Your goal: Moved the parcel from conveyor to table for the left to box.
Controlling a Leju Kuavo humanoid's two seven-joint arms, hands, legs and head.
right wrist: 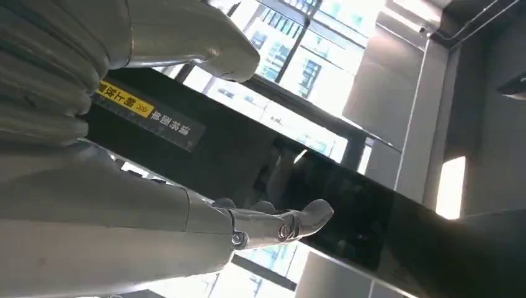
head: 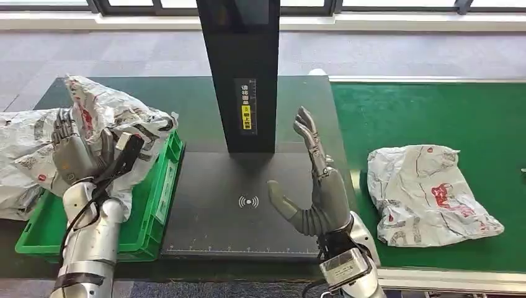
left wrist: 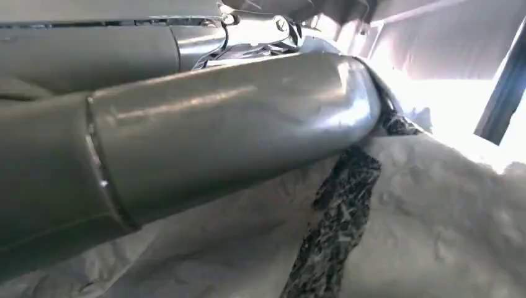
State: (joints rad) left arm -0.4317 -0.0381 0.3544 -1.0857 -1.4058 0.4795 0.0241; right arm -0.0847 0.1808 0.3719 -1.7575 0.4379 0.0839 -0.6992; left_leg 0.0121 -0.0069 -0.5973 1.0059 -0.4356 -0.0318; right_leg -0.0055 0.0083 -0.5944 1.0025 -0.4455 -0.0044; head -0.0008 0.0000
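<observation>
silver and grey, your right hand [head: 316, 186] stands upright over the dark scanner plate [head: 211, 211], fingers straight and spread, thumb out to the side, nothing in it. from the right wrist view you see those fingers [right wrist: 273, 225] extended in front of the black scanner column [head: 240, 68] with its yellow label [right wrist: 124, 99]. your left hand [head: 73, 152] lies against a crumpled white parcel bag [head: 118, 118] that sits on top of the green crate [head: 158, 198]; whether it actually grips the bag you cannot tell, though the left wrist view shows the thick thumb [left wrist: 229, 124] lying across the wrinkled white plastic [left wrist: 434, 217]. the crate stands just beside the plate, on its left. out to the right, a second white parcel [head: 428, 192] with red and black print lies flat on the green conveyor belt [head: 422, 112], apart from your right hand.
</observation>
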